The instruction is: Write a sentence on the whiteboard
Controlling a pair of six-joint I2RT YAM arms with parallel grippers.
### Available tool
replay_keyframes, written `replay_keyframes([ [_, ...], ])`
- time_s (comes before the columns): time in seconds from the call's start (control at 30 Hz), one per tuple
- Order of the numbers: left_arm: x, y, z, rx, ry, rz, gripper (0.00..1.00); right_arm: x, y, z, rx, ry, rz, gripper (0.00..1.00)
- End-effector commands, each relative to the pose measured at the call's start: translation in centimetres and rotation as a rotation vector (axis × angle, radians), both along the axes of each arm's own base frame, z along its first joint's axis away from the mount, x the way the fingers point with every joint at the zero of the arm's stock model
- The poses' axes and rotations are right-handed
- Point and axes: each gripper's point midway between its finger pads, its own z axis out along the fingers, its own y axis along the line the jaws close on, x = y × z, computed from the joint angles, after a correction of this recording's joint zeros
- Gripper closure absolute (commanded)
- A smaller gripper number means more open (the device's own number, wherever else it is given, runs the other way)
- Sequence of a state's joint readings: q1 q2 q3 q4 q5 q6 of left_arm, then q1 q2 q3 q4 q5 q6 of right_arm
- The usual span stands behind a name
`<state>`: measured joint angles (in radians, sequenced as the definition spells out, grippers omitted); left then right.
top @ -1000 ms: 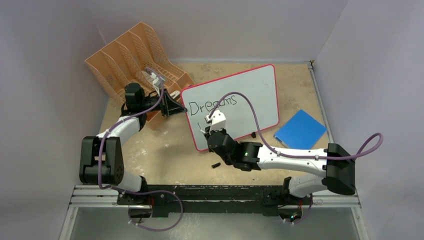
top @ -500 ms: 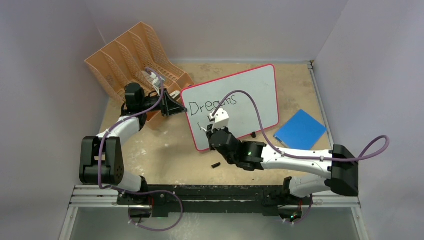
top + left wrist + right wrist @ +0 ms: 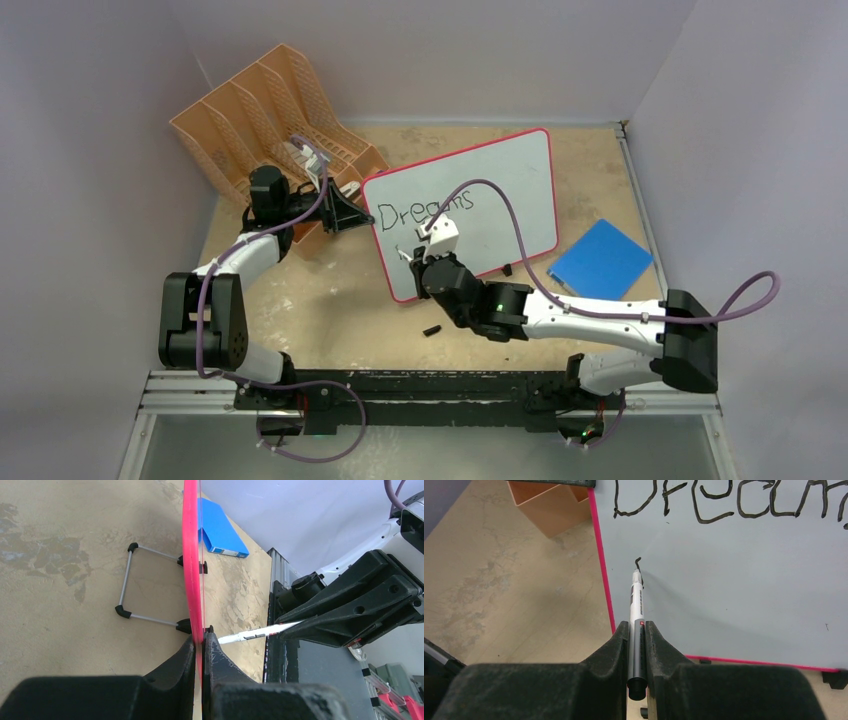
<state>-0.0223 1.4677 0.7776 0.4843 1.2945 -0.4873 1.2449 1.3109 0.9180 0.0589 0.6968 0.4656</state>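
We have the left gripper (image 3: 202, 641) clamped on the left edge of the whiteboard (image 3: 515, 185), which stands tilted on its feet mid-table, presumably so it does not slide under the pen. The right gripper (image 3: 636, 632) is closed around a marker (image 3: 637, 605), whose tip seems to meet the board low on the left. The sentence (image 3: 724, 502) so far reads "Dreams" (plus one small hooked stroke beneath). The marker's barrel print is too small to read.

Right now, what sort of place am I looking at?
Probably a robot lab test cell: plain walls box in the tabletop, an aluminium rail runs along its near edge, and a whiteboard and orange file sorter sit there like props.
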Motion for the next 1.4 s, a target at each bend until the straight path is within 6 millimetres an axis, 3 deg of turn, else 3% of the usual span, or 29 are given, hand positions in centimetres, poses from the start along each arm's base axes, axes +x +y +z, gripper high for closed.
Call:
replay_keyframes([
  [0.0,0.0,-0.3,1.7,0.004,-0.094,-0.017,1.0,0.7,0.6,1.6,0.04,-0.036,-0.019,1.0],
  [0.73,0.0,-0.3,1.8,0.003,-0.094,-0.018,1.0,1.3,0.3,0.1,-0.012,-0.026,-0.049,1.0],
  [1.37,0.0,-0.3,1.8,0.003,-0.095,-0.019,1.0,1.9,-1.9,0.0,-0.016,-0.018,-0.133,1.0],
])
